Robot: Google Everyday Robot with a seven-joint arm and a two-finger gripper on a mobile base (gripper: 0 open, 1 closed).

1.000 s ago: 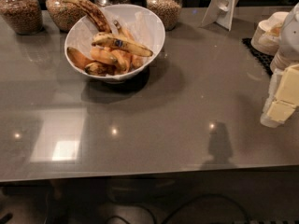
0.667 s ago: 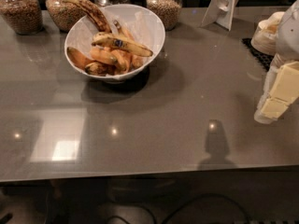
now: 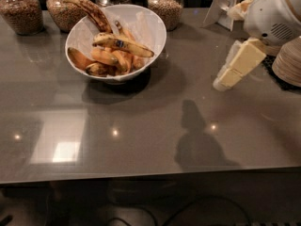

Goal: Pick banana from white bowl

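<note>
1. Stage: approach. Gripper (image 3: pixel 225 80) hangs over the table (image 3: pixel 141 145), well to the right of the white bowl (image 3: pixel 149 25). It holds nothing, and it is fully open.
2. Banana (image 3: pixel 123 45) lies inside the white bowl, across the top of the other bananas (image 3: pixel 106 56).
3. Next move, as judged: travel to above the white bowl, align across the banana at mid-length, then descend.

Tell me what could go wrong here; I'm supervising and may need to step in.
The banana lies on other bananas in the white bowl, so a grasp might catch a neighbour. The gripper hangs right of the bowl; a low approach could knock its rim.
</note>
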